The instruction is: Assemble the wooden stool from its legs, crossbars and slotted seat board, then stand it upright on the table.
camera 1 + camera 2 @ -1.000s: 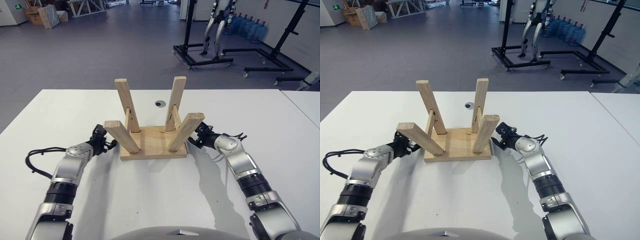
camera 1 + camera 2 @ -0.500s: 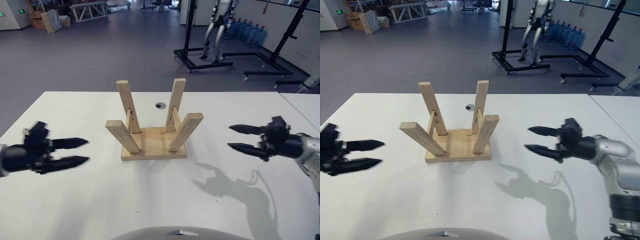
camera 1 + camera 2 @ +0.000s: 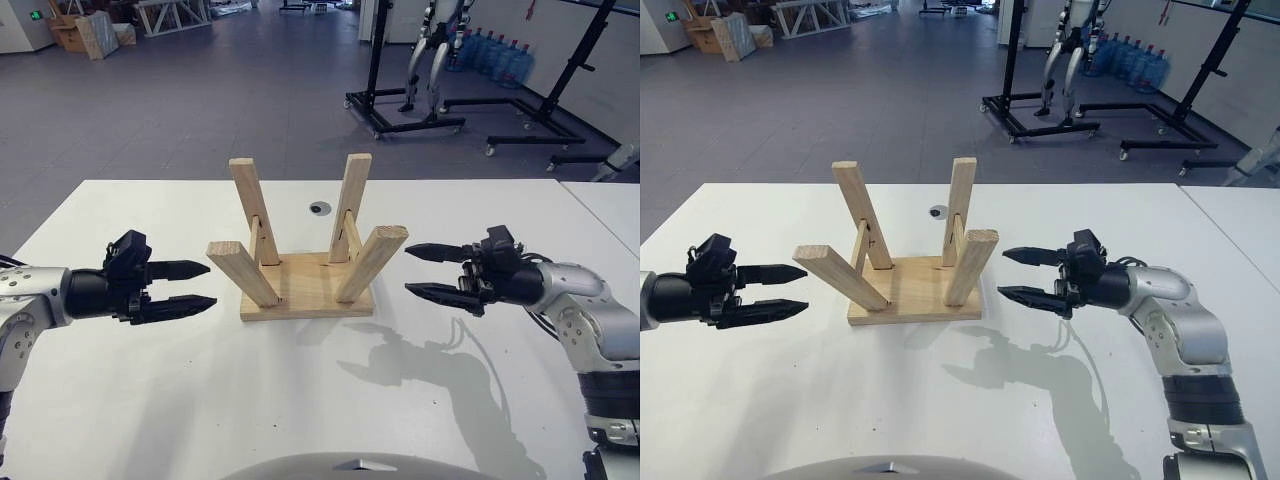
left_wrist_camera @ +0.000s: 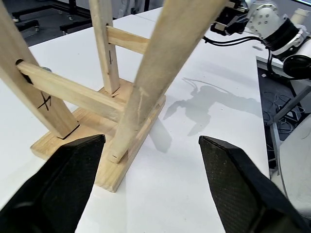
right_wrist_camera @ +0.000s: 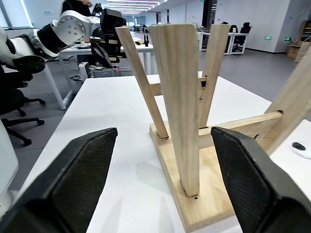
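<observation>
Stool upside-down on table, seat board down, legs up.

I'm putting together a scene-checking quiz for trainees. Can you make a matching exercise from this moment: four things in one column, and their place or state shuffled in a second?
Things:
1. seat board
2. legs
3. right gripper
4. round table port

Places or states:
a. set in the table behind the stool
b. jaws open, clear of the wood
c. lying flat on the table
d. pointing up, splayed outward

Pairs: 1-c, 2-d, 3-b, 4-a.
</observation>
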Tool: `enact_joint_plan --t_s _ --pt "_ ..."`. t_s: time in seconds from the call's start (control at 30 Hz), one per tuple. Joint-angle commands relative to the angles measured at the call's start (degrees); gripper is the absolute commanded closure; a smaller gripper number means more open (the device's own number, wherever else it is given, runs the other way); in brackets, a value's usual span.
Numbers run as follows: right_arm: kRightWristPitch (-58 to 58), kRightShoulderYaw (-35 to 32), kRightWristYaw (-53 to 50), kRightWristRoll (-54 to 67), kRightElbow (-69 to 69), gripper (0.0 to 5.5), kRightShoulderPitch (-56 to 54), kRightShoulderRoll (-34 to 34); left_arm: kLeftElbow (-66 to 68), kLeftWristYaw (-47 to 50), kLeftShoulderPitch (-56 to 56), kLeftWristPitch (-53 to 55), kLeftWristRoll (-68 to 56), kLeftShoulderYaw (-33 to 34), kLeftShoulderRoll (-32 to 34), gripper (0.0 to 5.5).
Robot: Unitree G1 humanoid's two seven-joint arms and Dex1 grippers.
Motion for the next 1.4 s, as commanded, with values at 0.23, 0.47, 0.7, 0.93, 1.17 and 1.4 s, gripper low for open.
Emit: enact_joint_plan --t_s 0.23,0.47,0.7,0.93,1.17,1.4 --pt "-1.66 2.74 -5.14 -3.52 3.50 1.94 -7.49 2.96 -1.48 6.05 -6.84 0.47 -1.33 -3.37 -1.76 1.95" --pt "0.22 5.50 -4.18 -1.01 -1.49 1.94 -8.02 4.98 -3.53 6.83 -8.00 1.97 -4.42 -4.63 -3.18 1.95" --pt "0.24 7.09 -6.23 -1.74 -0.22 1.94 -10.54 7.15 -2.54 9.66 -9.77 2.08 -5.92 -4.41 -6.07 1.95" --pt "-0.52 8.08 -6.64 -3.45 1.75 2.61 -11.09 7.17 -1.73 9.93 -8.80 -0.80 -2.72 -7.21 -6.39 2.54" --pt "-1.72 9.19 -5.88 -5.63 2.88 3.89 -10.64 6.84 -0.98 9.09 -7.78 -2.96 -0.12 -8.61 -6.35 3.60" --pt "1.24 8.44 -6.49 -3.81 3.53 4.24 -11.91 6.58 -1.79 10.01 -9.55 2.12 -6.81 -6.57 -7.62 3.90"
